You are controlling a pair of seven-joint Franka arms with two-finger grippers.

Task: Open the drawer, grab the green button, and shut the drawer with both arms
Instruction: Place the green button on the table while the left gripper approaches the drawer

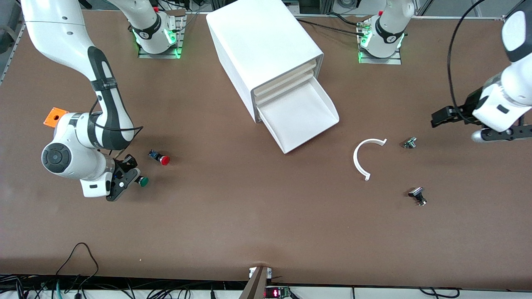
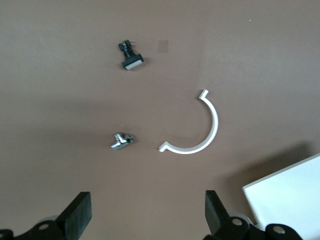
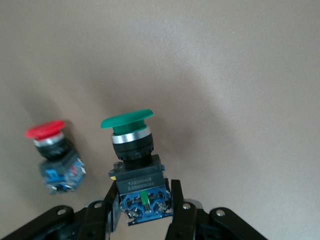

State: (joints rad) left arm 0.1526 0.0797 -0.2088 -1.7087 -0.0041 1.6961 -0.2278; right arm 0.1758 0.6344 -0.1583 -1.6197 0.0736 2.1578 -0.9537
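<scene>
Pinching the green button [image 3: 133, 165] over the desk [image 1: 249, 216], the right tool [image 1: 126, 179] must set it down, while the left tool [image 2: 145, 215] waits spread near the open drawer [image 1: 300, 119], with the white C-shaped piece to pick up next.

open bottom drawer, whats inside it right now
The pulled-out part of the drawer shows only bare white tray. Whatever sits in the portion under the cabinet is hidden.

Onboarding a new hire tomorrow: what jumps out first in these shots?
The white cabinet mid-table, its lowest drawer pulled out and showing nothing inside. Toward the right arm's end, the right gripper is shut on the green button, with a red button lying beside it. The left gripper hangs open at the left arm's end, near a white C-shaped piece.
</scene>
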